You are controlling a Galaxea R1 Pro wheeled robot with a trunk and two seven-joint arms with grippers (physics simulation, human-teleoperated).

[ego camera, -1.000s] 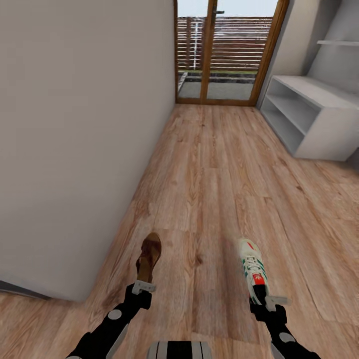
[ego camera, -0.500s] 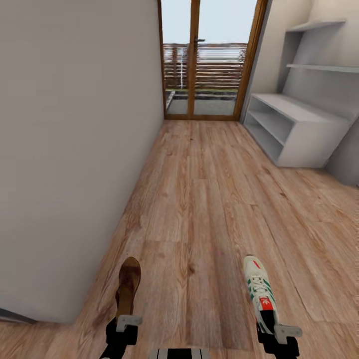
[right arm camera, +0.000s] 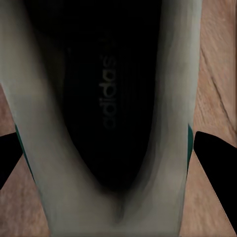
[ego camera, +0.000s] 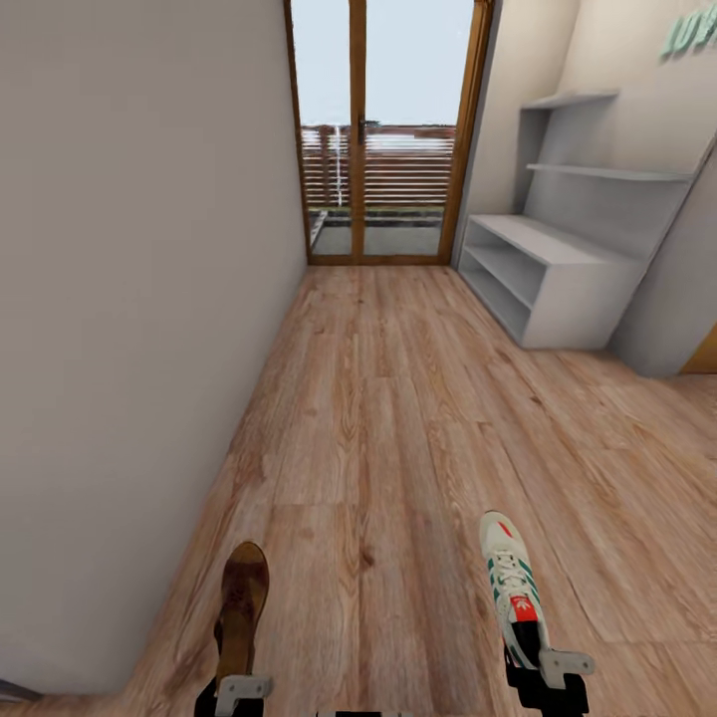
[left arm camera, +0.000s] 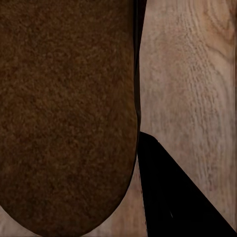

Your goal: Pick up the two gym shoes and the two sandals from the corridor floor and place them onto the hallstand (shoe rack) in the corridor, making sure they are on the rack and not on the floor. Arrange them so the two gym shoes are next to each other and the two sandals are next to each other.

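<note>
My left gripper [ego camera: 239, 689] is shut on the heel of a dark brown sandal [ego camera: 244, 605], whose toe points ahead over the corridor floor [ego camera: 378, 428]. In the left wrist view the sandal's brown sole [left arm camera: 64, 113] sits beside one black finger [left arm camera: 168, 197]. My right gripper [ego camera: 551, 669] is shut on the heel of a white gym shoe [ego camera: 509, 578] with green stripes and a red tongue patch. The shoe's dark opening [right arm camera: 108, 108] lies between both fingers [right arm camera: 217, 158]. The other sandal and the other gym shoe are out of view.
A low white-grey rack [ego camera: 543, 284] with two open shelf levels and wall shelves [ego camera: 607, 171] stands far right; teal lettering [ego camera: 692, 35] shows above it, so I cannot tell if it is the hallstand. Nearby are a grey panel [ego camera: 672, 299], a plain left wall [ego camera: 129, 299] and a glass door [ego camera: 383, 149].
The whole view has shifted: door and rack sit further left and more of the wall shelves and lettering shows. Both arms now sit lower in the picture, still holding sandal and shoe.
</note>
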